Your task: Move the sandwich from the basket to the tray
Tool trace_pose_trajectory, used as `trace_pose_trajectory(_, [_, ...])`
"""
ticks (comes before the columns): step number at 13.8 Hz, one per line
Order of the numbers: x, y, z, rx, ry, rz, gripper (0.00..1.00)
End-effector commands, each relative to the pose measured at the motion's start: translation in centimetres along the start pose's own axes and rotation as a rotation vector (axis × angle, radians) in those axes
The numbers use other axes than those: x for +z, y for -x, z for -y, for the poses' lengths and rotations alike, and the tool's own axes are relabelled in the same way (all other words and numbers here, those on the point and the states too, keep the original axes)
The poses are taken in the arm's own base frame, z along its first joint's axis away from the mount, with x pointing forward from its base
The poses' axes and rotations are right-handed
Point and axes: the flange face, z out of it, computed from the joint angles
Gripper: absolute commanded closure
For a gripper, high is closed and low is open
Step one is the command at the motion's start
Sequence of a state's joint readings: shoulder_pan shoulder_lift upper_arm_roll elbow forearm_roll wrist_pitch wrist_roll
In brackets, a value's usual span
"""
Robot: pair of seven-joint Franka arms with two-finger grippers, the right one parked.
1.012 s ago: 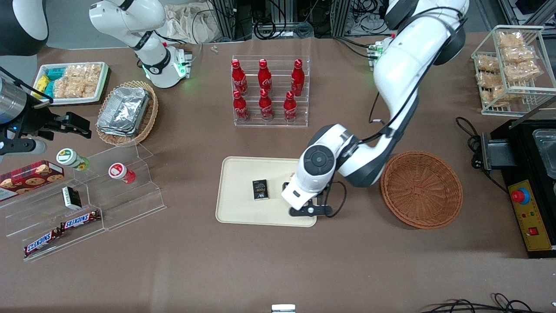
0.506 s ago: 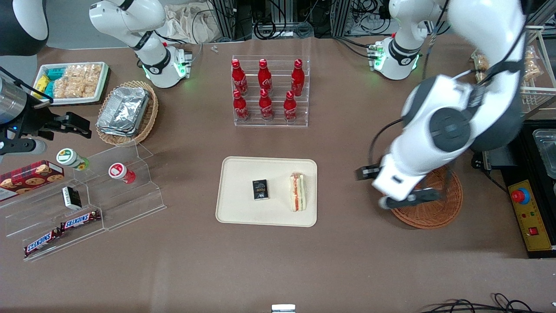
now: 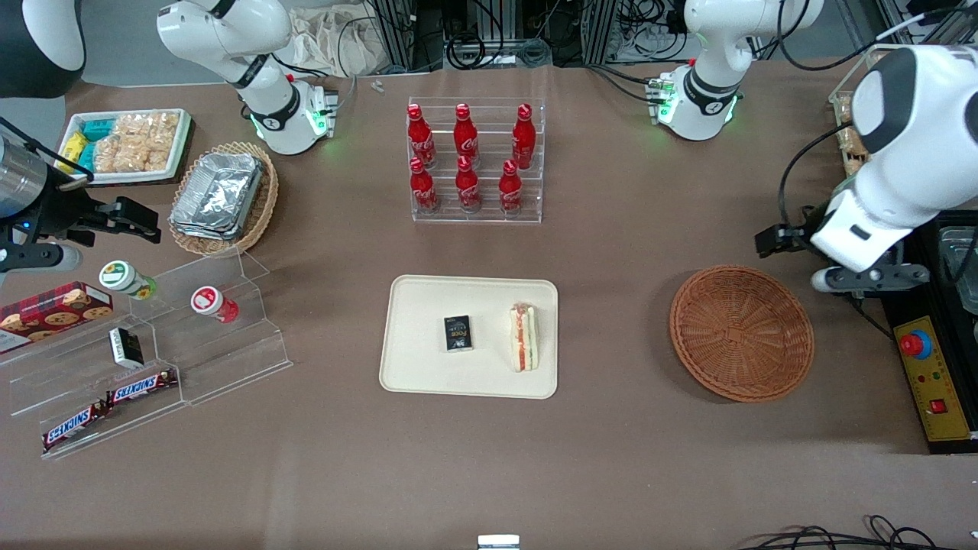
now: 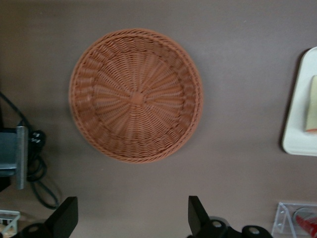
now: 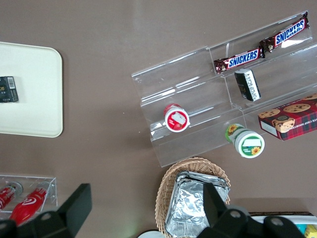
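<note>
The sandwich (image 3: pixel 523 338) lies on the cream tray (image 3: pixel 420 370), beside a small black box (image 3: pixel 458 334). The round reddish-brown basket (image 3: pixel 741 332) is empty and stands beside the tray toward the working arm's end. My left gripper (image 3: pixel 871 279) hangs open and empty, raised above the table's edge next to the basket, well away from the tray. In the left wrist view the basket (image 4: pixel 136 96) lies below the open gripper (image 4: pixel 131 220), and the tray's edge (image 4: pixel 299 129) with a bit of the sandwich (image 4: pixel 312 106) shows.
A clear rack of red bottles (image 3: pixel 474 164) stands farther from the camera than the tray. A black machine with a red button (image 3: pixel 936 367) and a wire snack rack (image 3: pixel 901 114) sit at the working arm's end. Acrylic shelves (image 3: pixel 153 344) and a foil-filled basket (image 3: pixel 221 197) lie toward the parked arm's end.
My gripper has left the sandwich on the tray, then swung over the basket toward the working arm's end of the table, rising as it went.
</note>
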State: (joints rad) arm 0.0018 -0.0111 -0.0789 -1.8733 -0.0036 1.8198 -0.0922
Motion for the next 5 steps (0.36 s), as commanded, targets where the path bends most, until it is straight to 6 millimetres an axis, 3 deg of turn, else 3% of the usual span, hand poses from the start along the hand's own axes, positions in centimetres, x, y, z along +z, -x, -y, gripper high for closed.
trace_pose_trajectory(1, [-0.2,-1.8,-1.2,0.030,0.009,-0.017,0.00])
trace_pose_trajectory(5, [-1.2,-6.7,-2.4,0.055,0.007,0.054,0.00])
